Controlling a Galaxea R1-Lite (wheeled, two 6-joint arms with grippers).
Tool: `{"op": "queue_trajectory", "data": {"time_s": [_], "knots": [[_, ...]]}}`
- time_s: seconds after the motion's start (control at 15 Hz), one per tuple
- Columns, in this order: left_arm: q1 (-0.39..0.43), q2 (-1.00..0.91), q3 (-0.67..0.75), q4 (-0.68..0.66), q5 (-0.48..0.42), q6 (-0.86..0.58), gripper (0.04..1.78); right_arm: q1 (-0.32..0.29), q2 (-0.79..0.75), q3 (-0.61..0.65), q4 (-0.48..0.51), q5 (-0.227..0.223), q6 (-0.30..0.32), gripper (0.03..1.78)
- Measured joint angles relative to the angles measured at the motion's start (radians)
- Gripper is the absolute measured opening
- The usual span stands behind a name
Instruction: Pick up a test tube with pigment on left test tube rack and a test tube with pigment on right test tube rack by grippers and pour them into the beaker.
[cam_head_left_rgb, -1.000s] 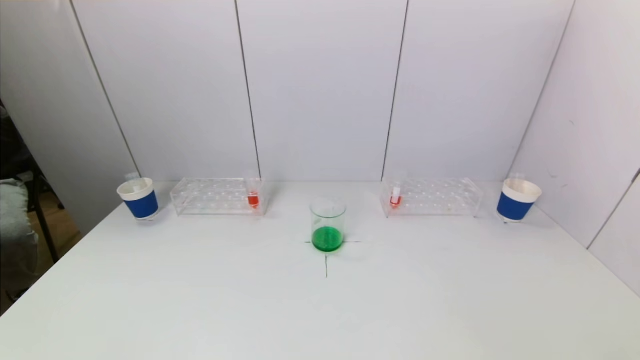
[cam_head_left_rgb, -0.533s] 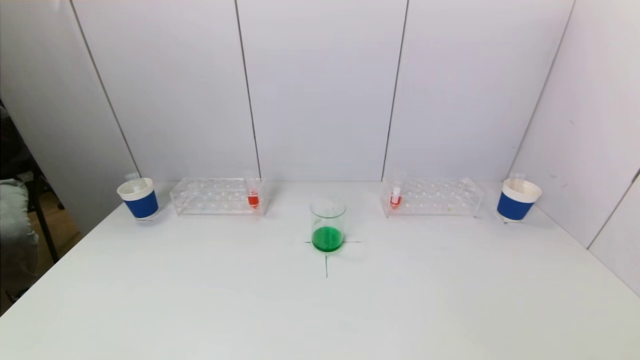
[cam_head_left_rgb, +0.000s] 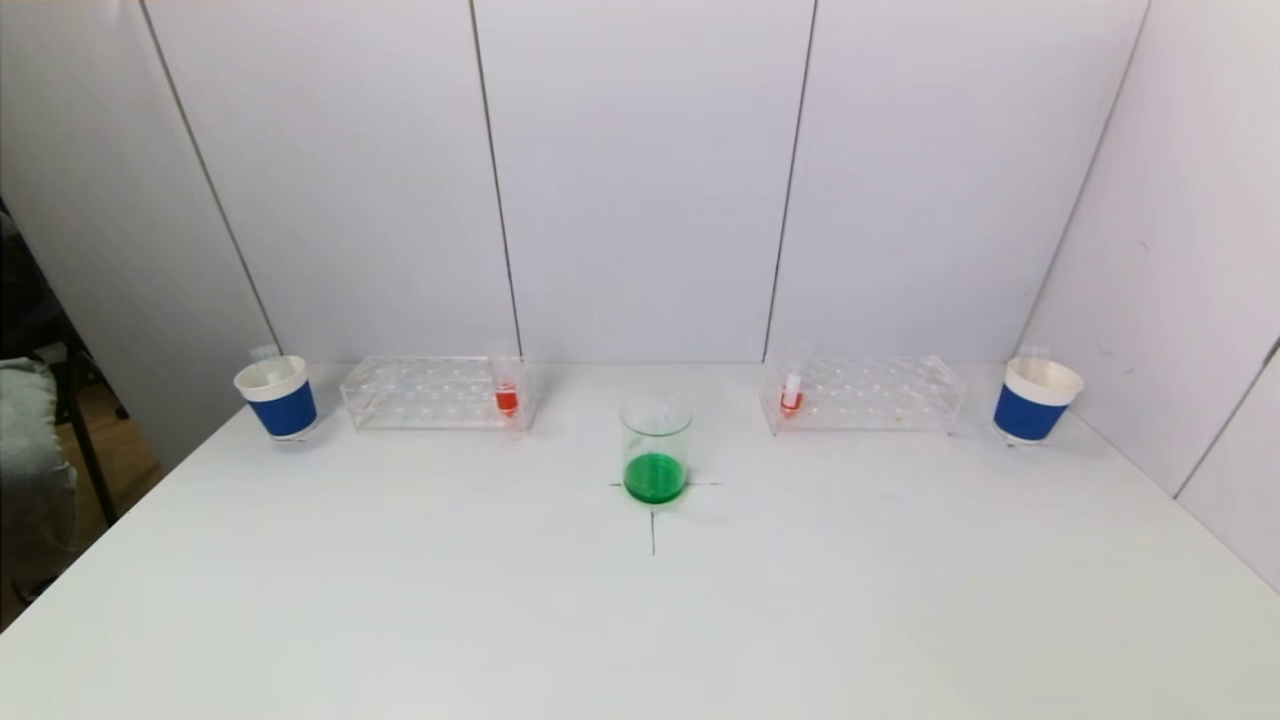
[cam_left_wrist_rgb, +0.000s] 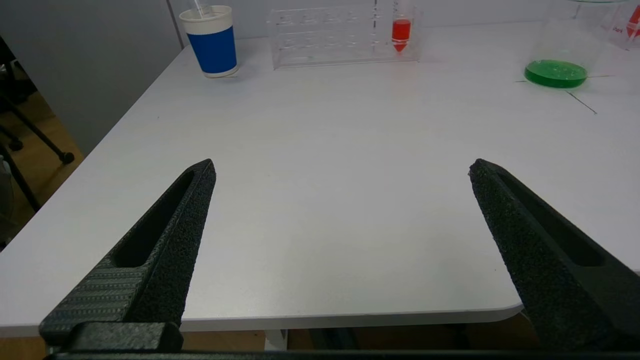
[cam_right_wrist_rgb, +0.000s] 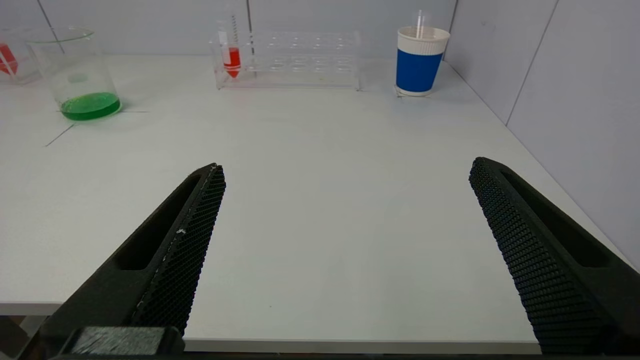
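A glass beaker (cam_head_left_rgb: 655, 448) with green liquid stands mid-table on a black cross mark. The clear left rack (cam_head_left_rgb: 435, 392) holds a tube with red pigment (cam_head_left_rgb: 507, 390) at its inner end. The clear right rack (cam_head_left_rgb: 862, 394) holds a tube with red pigment (cam_head_left_rgb: 791, 392) at its inner end. Neither gripper shows in the head view. My left gripper (cam_left_wrist_rgb: 341, 170) is open and empty over the table's near edge, far from the left tube (cam_left_wrist_rgb: 401, 31). My right gripper (cam_right_wrist_rgb: 346, 167) is open and empty over the near edge, far from the right tube (cam_right_wrist_rgb: 231, 56).
A blue-and-white paper cup (cam_head_left_rgb: 277, 397) holding a clear tube stands left of the left rack. A matching cup (cam_head_left_rgb: 1035, 400) stands right of the right rack. White panels wall the back and right sides. The table's left edge is open, with a chair (cam_head_left_rgb: 40, 420) beyond.
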Motion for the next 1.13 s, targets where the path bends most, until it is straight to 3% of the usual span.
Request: {"op": "queue_trajectory", "data": {"time_s": [1.13], "knots": [[0.000,0.000,0.000,0.000,0.000,0.000,1.77,0.000,0.000,0.000,0.000,0.000,0.001,1.77]]}}
